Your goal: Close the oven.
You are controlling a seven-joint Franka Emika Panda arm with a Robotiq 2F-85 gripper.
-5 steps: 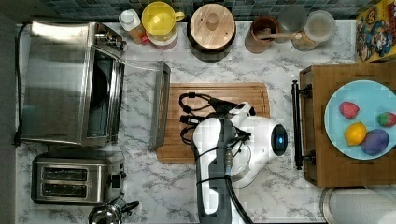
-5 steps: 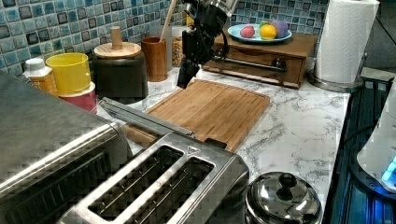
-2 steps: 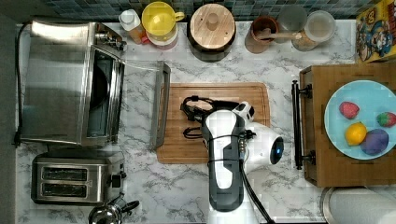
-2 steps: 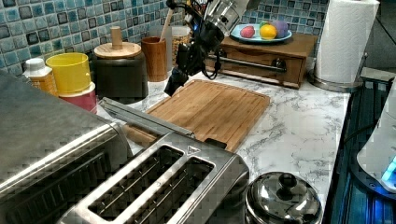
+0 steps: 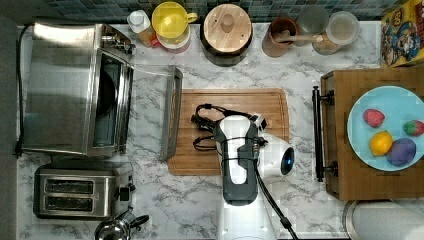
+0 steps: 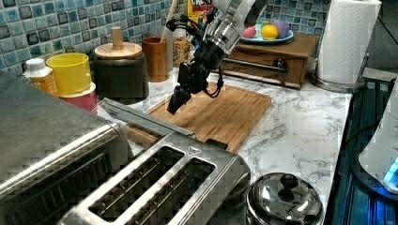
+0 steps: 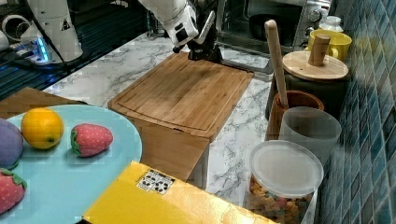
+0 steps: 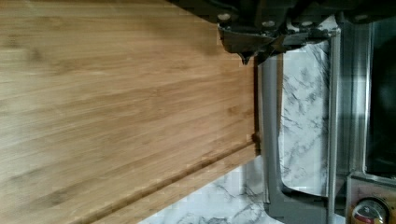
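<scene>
The oven (image 5: 60, 90) stands at the top view's left, a steel box with a dark interior. Its glass door (image 5: 150, 110) lies open and flat over the marble counter. The door's bar handle (image 5: 172, 112) borders the wooden cutting board (image 5: 235, 107). My gripper (image 6: 172, 107) hangs low over the board's end nearest the door, a short way from the handle and apart from it. In the wrist view its fingertips (image 8: 246, 57) meet in a point with nothing between them, beside the handle (image 8: 268, 140). In the right view the gripper (image 7: 205, 53) is in front of the oven (image 7: 275, 18).
A two-slot toaster (image 5: 80, 192) and a pot lid (image 5: 117, 230) sit below the oven in the top view. Canisters and jars (image 5: 227, 30) line the tiled back wall. A wooden tray with a plate of fruit (image 5: 390, 130) stands at the top view's right.
The arm has dropped lower, bringing the gripper down over the board's end by the oven door handle. The door has not moved.
</scene>
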